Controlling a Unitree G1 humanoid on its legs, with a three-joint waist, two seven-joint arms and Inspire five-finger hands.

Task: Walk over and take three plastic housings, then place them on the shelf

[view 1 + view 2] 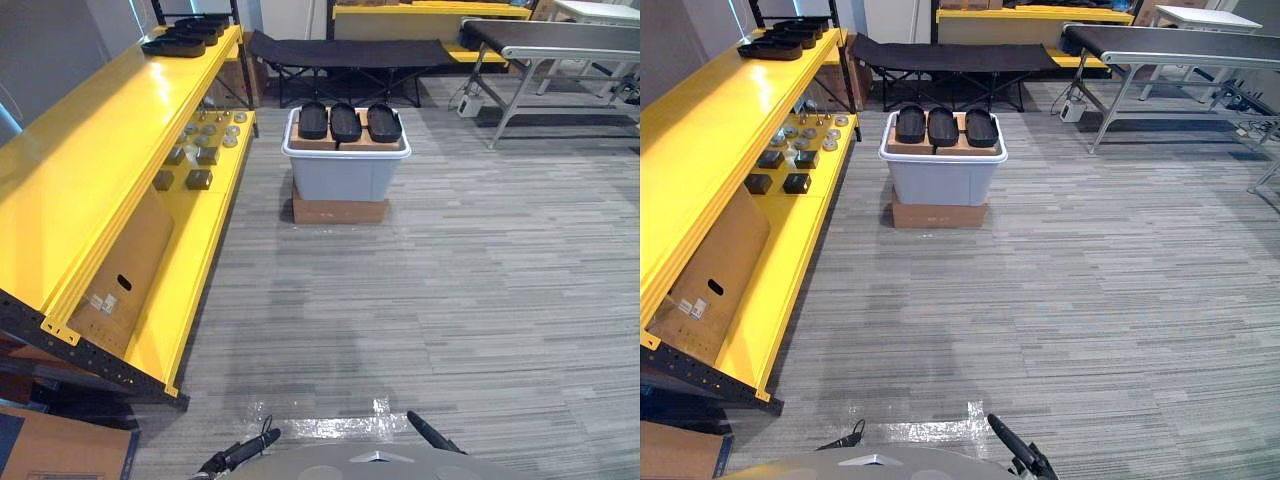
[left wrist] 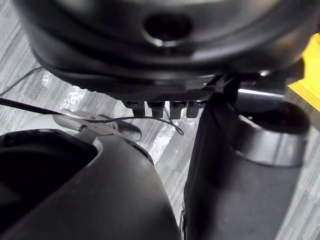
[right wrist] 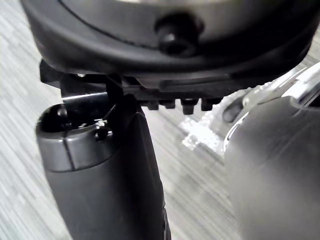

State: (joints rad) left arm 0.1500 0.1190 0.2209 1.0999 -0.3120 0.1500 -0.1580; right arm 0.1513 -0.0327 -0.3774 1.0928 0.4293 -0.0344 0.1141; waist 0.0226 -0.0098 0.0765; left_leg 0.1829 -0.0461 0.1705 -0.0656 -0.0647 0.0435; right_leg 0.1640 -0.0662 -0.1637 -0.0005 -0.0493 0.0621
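Three black plastic housings lie side by side on cardboard on top of a grey bin, some way ahead across the floor. The bin stands on a flat cardboard box. The long yellow shelf runs along the left; several more black housings rest at its far end. My left hand hangs low beside my body over the grey floor, and my right hand does the same on the other side. Nothing is seen in either hand.
The shelf's lower level carries small metal parts and dark blocks and a leaning cardboard box. A black folding cot stands behind the bin. A grey conveyor table is at the far right. Grey floor stretches between me and the bin.
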